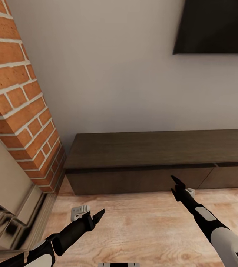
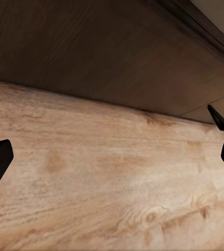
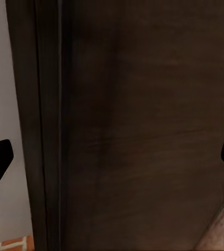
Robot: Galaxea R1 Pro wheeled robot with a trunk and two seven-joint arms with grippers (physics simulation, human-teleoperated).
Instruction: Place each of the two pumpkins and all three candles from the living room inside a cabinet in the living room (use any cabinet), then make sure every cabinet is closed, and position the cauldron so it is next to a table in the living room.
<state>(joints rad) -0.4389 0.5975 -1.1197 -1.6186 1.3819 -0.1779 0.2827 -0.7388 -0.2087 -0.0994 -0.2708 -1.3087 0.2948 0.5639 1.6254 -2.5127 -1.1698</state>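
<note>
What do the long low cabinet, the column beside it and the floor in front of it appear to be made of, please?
The cabinet looks like dark-brown wood with a matte finish, faint grain showing. The column looks like red-orange brick with pale mortar joints. The floor looks like light wood planks with visible knots and grain.

Long dark-brown cabinet (image 1: 141,150) against the wall, drawers shut.

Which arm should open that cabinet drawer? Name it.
Right, probably. The right tool hangs just before the cabinet drawer front, jaws open and empty. The left tool sits lower over the wooden floor, farther from it.
</note>
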